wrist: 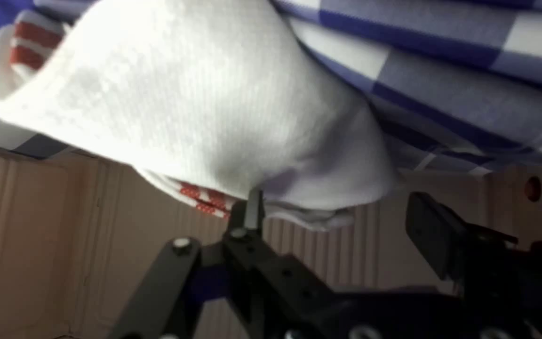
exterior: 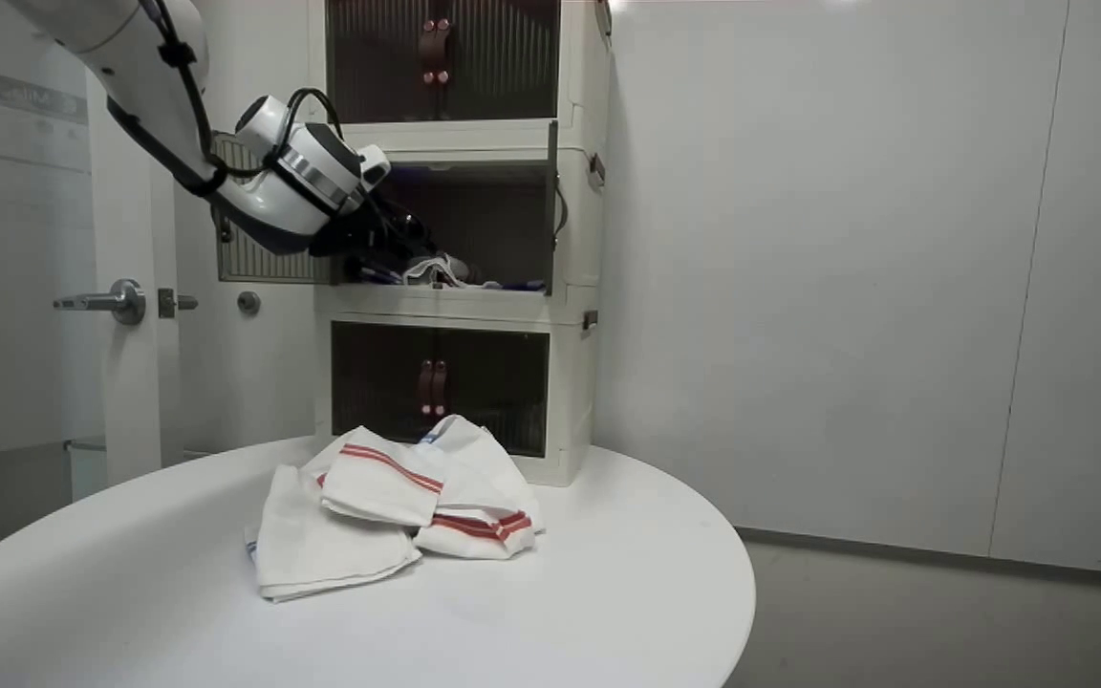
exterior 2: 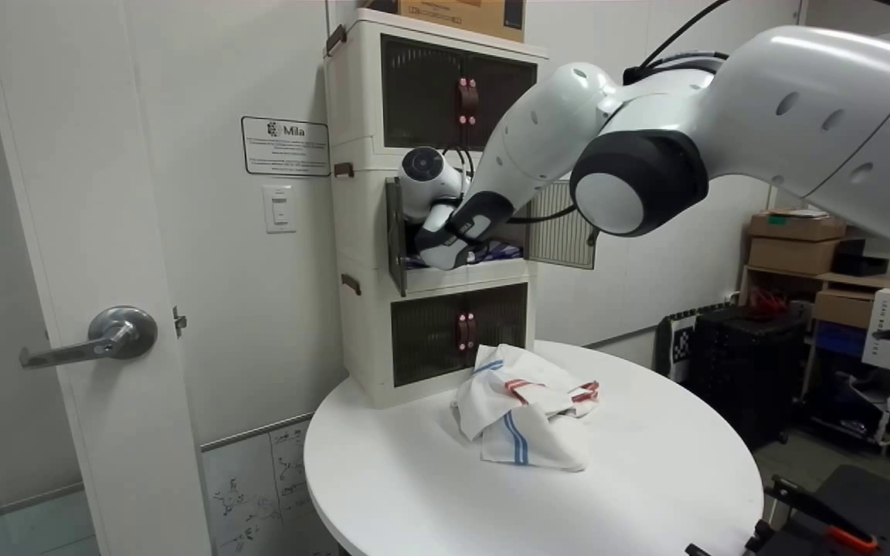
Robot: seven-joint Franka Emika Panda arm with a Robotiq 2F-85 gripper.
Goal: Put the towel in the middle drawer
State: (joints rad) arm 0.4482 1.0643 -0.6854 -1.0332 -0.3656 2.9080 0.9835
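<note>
White towel [wrist: 195,94] in the middle drawer [exterior: 503,220], gripper [wrist: 338,207] spread

In an exterior view the arm [exterior: 278,196] slants in from 10 o'clock to the cabinet [exterior: 574,411], and the middle drawer has its doors [exterior: 249,265] swung out at 9 and 3. And there's the towel, a white heap low inside at 6 o'clock! In the wrist view it lies around 11 o'clock, folded over on itself, red stripes showing at two edges, resting on a checked cloth [wrist: 464,89] that runs on to 2 o'clock. The fingers [wrist: 433,235] stand well apart, one with its tip near 7, its partner out towards 4. Does that 7 o'clock tip touch the towel? It looks so, but the blur makes it hard to call. Below the drawer, at 6 o'clock, striped towels [exterior: 378,497] lie rumpled on the table [exterior: 627,602].
</note>
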